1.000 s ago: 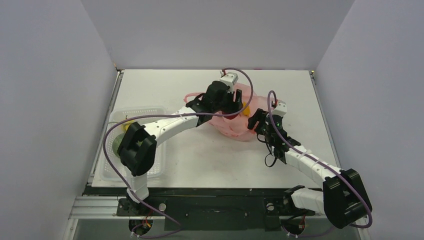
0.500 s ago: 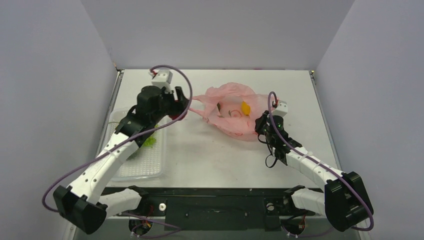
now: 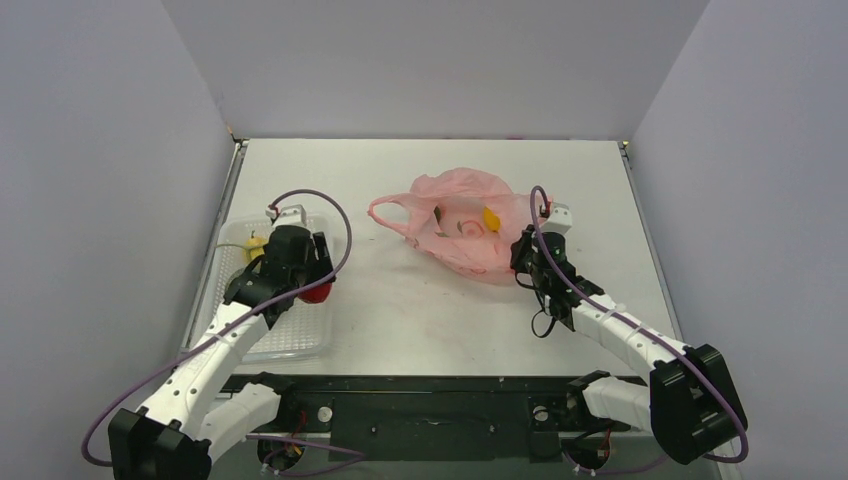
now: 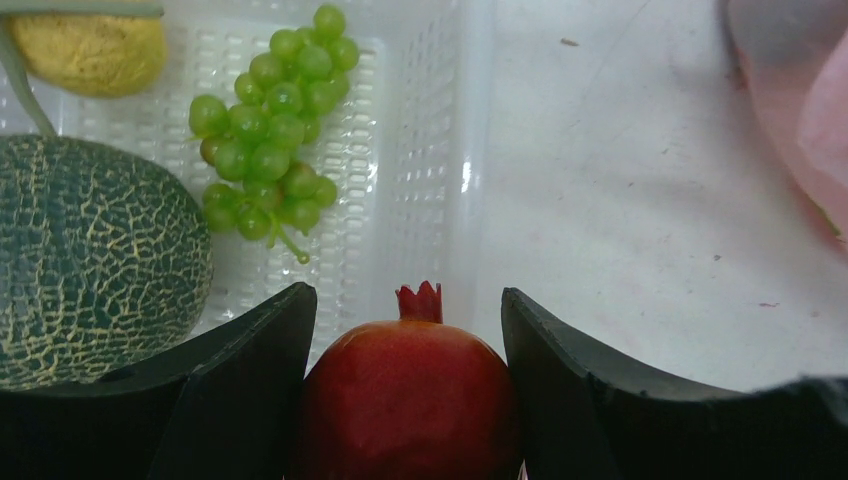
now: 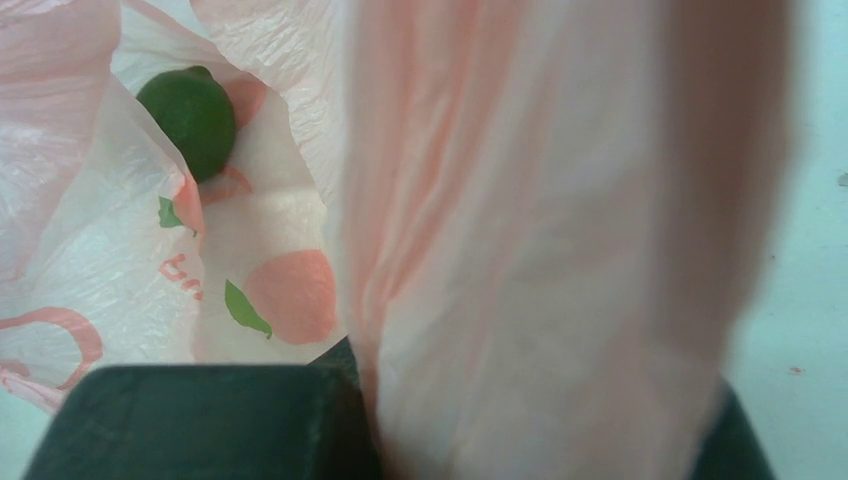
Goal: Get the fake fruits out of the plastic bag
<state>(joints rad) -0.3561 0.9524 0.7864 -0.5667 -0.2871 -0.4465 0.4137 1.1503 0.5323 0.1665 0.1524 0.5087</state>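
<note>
Since half second ago, your left arm drew back from far corner of clear perforated plastic tray [image 3: 298,338]. Left gripper [image 3: 310,284] now low over tray's right rim, jaws clamped round glossy red pomegranate-shaped fruit [image 4: 405,400]. Right arm unmoved, reaching forward, elbow low. Right gripper [image 3: 521,254] pinched tight on crinkly pink plastic bag [image 3: 455,200], lying on desk well right of tray. Green round fruit [image 5: 190,118] inside bag; light green grape bunch [image 4: 270,130] in tray.

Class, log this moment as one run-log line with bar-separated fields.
left hand: holding red fruit at tray edge | right hand: gripping plastic bag | tray: grape bunch, melon, yellow fruit | bag: green fruit
</note>
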